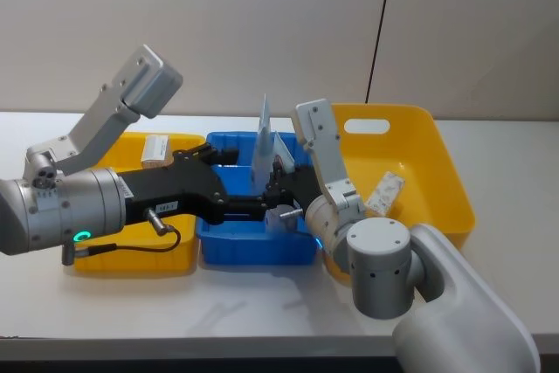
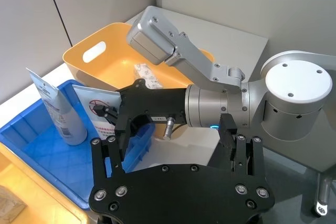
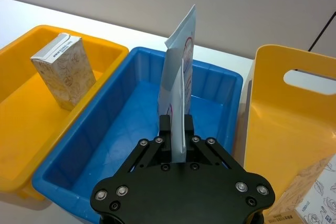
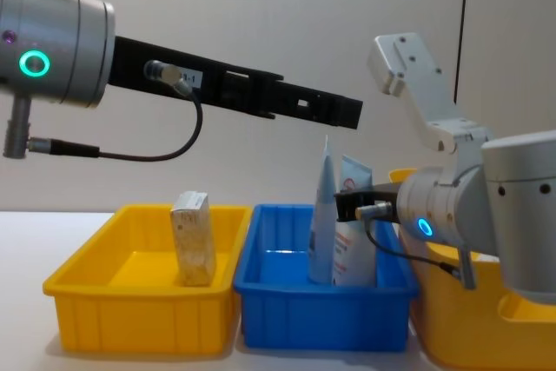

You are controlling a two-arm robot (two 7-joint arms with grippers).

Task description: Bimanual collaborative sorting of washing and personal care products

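A pale blue tube and a mostly white one stand upright in the blue bin (image 1: pixel 218 246). My right gripper (image 3: pixel 177 129) is shut on the nearer tube (image 3: pixel 176 98), on its upper part. The taller tube (image 4: pixel 323 206) stands free just beside the held tube (image 4: pixel 354 232). My left gripper (image 2: pixel 177 142) is open and empty, stretched well above the blue bin (image 2: pixel 31 145) and looking down at the right gripper (image 2: pixel 139 114). A tan speckled pack (image 1: pixel 155 149) stands in the left yellow bin (image 1: pixel 131 261). A white pack with grey leaves (image 1: pixel 384 192) lies in the right yellow bin (image 1: pixel 445 172).
The three bins sit side by side on the white table (image 1: pixel 262 307), close to its back edge. The wall stands right behind them. The left arm (image 4: pixel 226 84) spans high across the left yellow bin (image 4: pixel 130 319) and the blue one.
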